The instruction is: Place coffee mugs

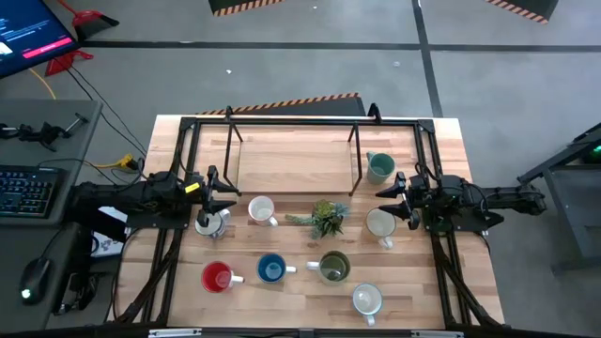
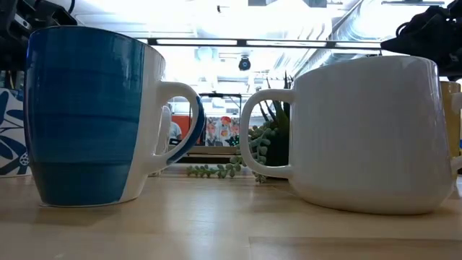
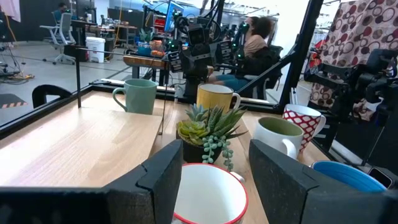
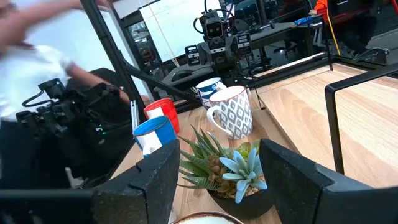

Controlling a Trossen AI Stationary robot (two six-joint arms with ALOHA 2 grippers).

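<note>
Overhead, table-level and two facing wrist views, all sharing the plant (image 1: 324,218).

Your two arms are dark, near-black, built of slim jointed segments. The left arm (image 1: 141,197) carries a small yellow mark near its wrist and pale labels farther back. The right arm (image 1: 488,199) is plain black with thin cabling. Each ends in two blocky matte-black fingers (image 3: 163,177) with a grainy, angular surface (image 4: 295,174).

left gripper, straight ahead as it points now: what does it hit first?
Probably the right gripper, facing it. The white mug stands ahead of and below the left gripper's open fingers; its red-edged rim is closest. Just beyond stands the small plant. Depth is hard to judge.
</note>
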